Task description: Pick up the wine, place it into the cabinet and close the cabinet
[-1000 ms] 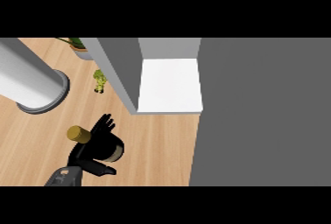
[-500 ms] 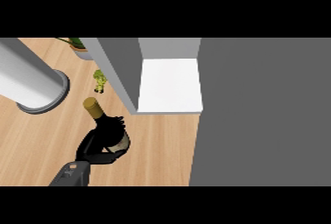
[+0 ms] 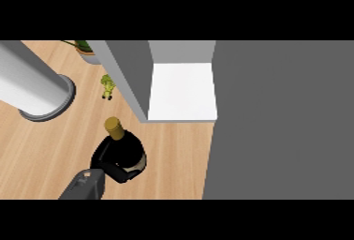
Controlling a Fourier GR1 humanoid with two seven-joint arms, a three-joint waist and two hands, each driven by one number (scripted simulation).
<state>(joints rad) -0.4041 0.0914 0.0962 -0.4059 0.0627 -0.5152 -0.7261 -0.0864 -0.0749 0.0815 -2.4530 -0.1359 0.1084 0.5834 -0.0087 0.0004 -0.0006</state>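
wine bottle sat over the table, just in front of the open cabinet. the left hand had its fingers grasping the bottle's body low down, probably to leave the neck clear for the shelf.

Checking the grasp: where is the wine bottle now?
Head view, lower left: the wine bottle, held by the robot hand, is below and left of the white cabinet shelf.

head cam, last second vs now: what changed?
The left hand, open over the wine bottle a second ago, has curled round it. The bottle swung its cork end from pointing left to pointing up the picture and slightly left, and shifted right toward the open cabinet. Cabinet, grey cylinder and plant stayed put.
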